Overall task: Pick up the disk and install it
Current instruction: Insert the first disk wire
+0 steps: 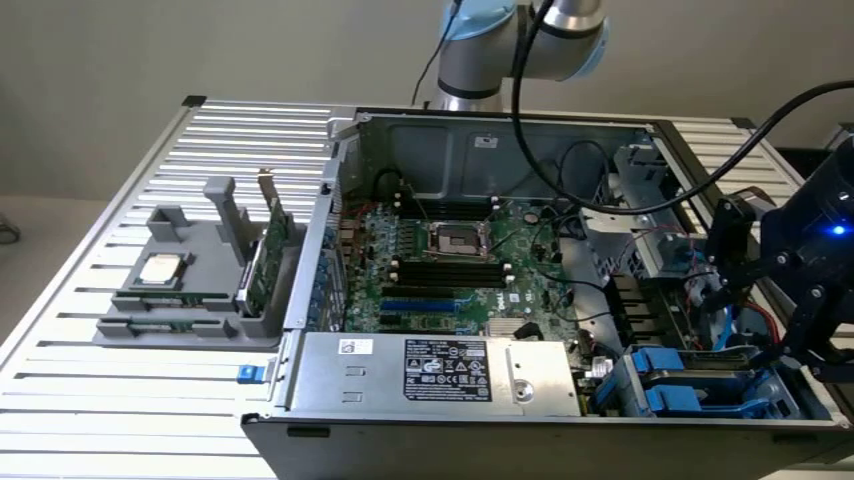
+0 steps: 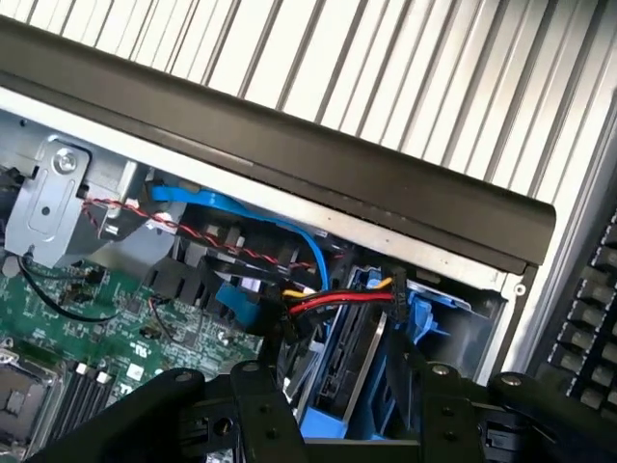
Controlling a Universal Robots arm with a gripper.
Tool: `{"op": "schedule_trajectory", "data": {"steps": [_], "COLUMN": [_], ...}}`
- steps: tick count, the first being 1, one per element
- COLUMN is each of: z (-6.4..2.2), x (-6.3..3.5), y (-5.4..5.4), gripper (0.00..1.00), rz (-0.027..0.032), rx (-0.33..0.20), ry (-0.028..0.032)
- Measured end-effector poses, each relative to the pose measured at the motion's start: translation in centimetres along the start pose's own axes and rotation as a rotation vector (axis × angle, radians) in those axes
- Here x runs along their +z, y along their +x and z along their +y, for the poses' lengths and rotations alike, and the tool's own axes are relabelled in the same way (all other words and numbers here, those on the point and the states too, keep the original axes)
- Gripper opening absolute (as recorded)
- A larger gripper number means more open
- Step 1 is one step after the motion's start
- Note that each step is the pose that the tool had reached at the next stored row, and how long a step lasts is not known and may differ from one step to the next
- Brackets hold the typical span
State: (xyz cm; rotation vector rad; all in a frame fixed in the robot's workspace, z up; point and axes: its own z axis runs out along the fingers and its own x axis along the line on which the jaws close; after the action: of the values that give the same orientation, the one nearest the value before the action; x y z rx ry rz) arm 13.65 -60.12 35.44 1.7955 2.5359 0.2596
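The disk [image 2: 352,371] stands on edge in its blue carrier frame [image 2: 419,318], down in the drive bay at the corner of the open computer case [image 2: 289,145]. Red and yellow cables [image 2: 337,301] run to its end. My gripper [image 2: 342,429] hangs just above it, open, with one black finger [image 2: 258,405] on each side of the disk's edge; whether they touch it I cannot tell. In the exterior view my gripper [image 1: 763,330] hovers over the blue drive bays [image 1: 694,385] at the case's right front corner.
The case lies open on a slatted metal table [image 1: 160,400], showing the motherboard [image 1: 454,270] and the power supply [image 1: 441,370]. A grey holder [image 1: 174,300] at the exterior view's left carries a processor chip [image 1: 163,267] and a green card [image 1: 274,250]. Loose cables [image 1: 587,200] cross the case.
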Motion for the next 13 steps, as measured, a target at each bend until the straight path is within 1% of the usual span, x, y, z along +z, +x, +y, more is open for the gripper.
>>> {"op": "schedule_trajectory", "data": {"steps": [1, 5, 10, 13], "z": [-0.2, -0.98, -1.02, -1.16], "x": [-0.03, -0.13, -0.42, -0.55], "y": [0.08, 0.35, 0.19, -0.25], "gripper": [0.55, 0.55, 0.55, 0.55], "rz": [-0.0023, -0.0024, -0.0024, -0.0059], "rx": [0.0, -0.001, 0.0, -0.001], "ry": [-0.003, -0.0033, -0.0032, -0.002]}}
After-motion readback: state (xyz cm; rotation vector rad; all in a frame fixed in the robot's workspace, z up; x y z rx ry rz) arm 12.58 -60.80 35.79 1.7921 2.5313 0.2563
